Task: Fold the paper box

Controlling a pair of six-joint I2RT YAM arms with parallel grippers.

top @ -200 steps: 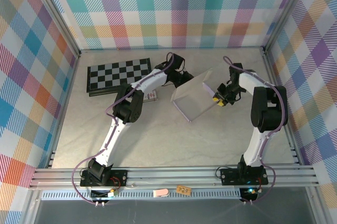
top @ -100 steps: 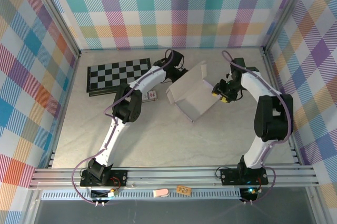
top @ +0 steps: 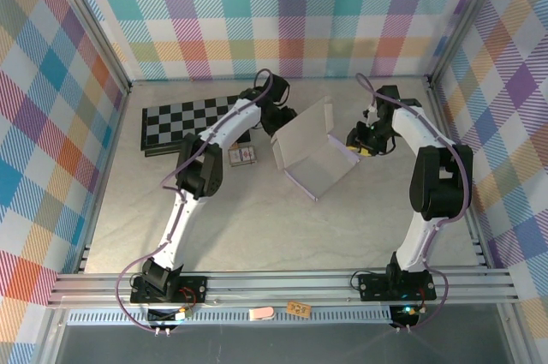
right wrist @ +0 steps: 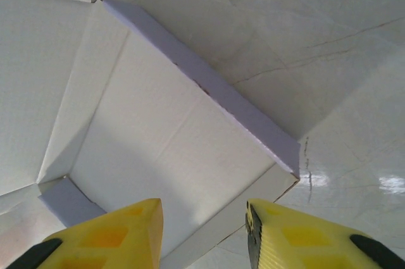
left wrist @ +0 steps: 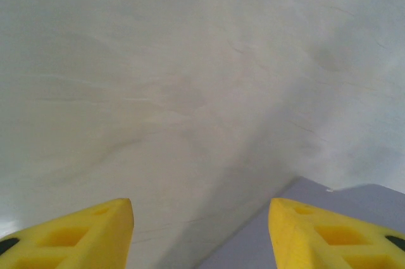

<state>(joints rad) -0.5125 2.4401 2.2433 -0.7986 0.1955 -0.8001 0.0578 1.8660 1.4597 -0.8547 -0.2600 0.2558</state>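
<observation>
The paper box (top: 312, 157) sits mid-table between the two grippers. It is partly formed: a shallow rectangular tray of thin card with one broad panel standing up on its far side.

From the right wrist, the box (right wrist: 177, 155) shows a matte cream-white inside with faint crease lines. Its outer faces and rim are lavender, and its corners are sharp.

The table (top: 257, 218) is pale and glossy, with fine dark veins like stone.

Left gripper (top: 278, 116) – beside the upright panel. At the wrist (left wrist: 201, 209) its yellow moulded fingers stand wide apart with nothing between them, above bare table and a lavender edge.

Right gripper (top: 358, 143) – at the box's right side. Its wedge-shaped yellow fingers (right wrist: 202, 209) are parted over the tray floor, gripping nothing.

A black-and-white checkerboard (top: 184, 116) lies flat at the far left. A small patterned card pack (top: 244, 155) lies nearer the box.
</observation>
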